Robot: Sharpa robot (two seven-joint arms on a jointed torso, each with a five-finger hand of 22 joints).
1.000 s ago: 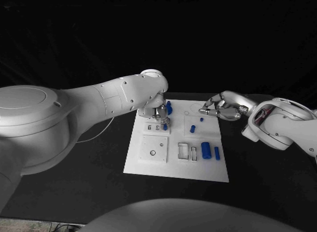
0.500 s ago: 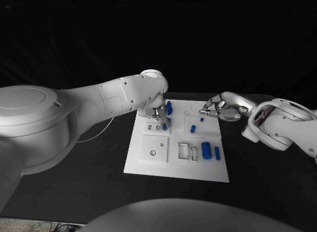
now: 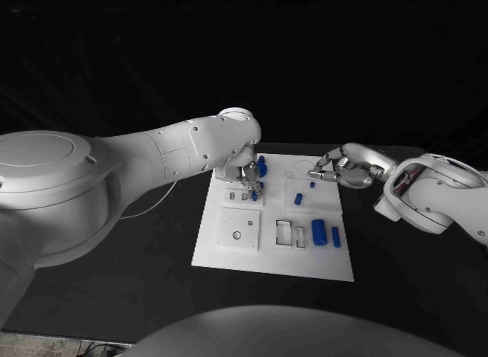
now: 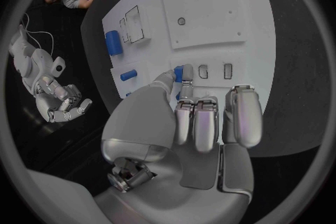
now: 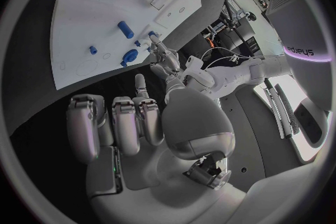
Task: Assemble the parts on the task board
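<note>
Left hand (image 3: 248,177) of the Sharpa robot hangs over the far left part of the task board (image 3: 268,256), its fingers (image 4: 206,123) curled together and its thumb tip against a small blue part (image 4: 179,74) beside two small slots; whether that part is pinched or merely touched cannot be told. Right hand (image 3: 344,168) hovers at the board's far right corner, apart from the surface, fingers curled in with nothing visible between them. Beneath both lies the black bench (image 3: 126,253), carrying the white board at its middle. On the board, ordered by size: a square inset plate (image 3: 236,227) with two small round holes on the near left; a fat blue cylinder (image 3: 318,231) near the right edge with a thin blue rod (image 3: 335,236) just beside it; two empty rectangular recesses (image 3: 283,232) between plate and cylinder; a short blue peg (image 3: 297,198) farther back; and a tiny blue piece (image 3: 312,184) near the right hand.
</note>
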